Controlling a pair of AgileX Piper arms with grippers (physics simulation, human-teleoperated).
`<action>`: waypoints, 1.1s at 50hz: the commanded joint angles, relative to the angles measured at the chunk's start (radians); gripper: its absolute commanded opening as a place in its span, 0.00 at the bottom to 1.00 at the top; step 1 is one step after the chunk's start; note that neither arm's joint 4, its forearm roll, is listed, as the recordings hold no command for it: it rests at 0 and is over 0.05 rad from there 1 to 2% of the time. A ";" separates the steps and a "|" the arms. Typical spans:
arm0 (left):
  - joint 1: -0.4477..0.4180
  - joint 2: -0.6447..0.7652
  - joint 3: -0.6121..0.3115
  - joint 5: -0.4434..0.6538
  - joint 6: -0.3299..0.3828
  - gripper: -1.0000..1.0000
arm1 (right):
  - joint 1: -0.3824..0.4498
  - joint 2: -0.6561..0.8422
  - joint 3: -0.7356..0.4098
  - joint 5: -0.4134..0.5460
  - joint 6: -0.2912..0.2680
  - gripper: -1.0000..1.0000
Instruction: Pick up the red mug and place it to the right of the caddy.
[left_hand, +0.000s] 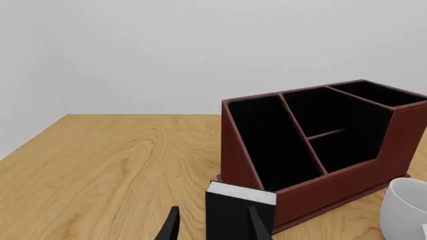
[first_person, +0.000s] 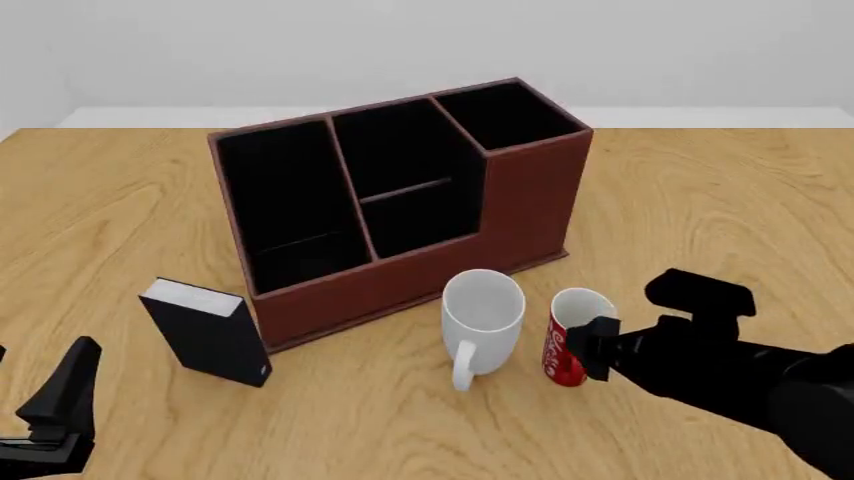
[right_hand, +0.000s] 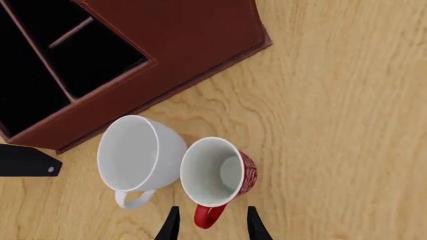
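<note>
Beside the white mug (right_hand: 137, 155), the right pincer (right_hand: 212, 225) straddles the red mug's (right_hand: 217, 172) handle, apparently without touching.

red mug (right_hand: 230, 175) red, white swirls | caddy (first_person: 527, 200) reddish-brown, black inside

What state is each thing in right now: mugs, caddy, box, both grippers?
Small red swirl-patterned mug: upright, on table, handle between right gripper's fingers.
Larger plain white mug: upright, beside red mug.
Reddish-brown leather-look caddy: upright.
Small black white-topped box: standing.
Right gripper: open.
Left gripper: open.
</note>
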 joint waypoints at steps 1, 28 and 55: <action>0.000 0.000 0.000 0.000 0.000 1.00 | 0.026 0.049 0.016 -0.047 0.028 1.00; 0.000 0.000 0.000 0.000 0.000 1.00 | 0.060 0.172 0.071 -0.173 0.094 1.00; 0.000 0.000 0.000 0.000 0.000 1.00 | 0.041 0.133 0.059 -0.136 0.039 0.00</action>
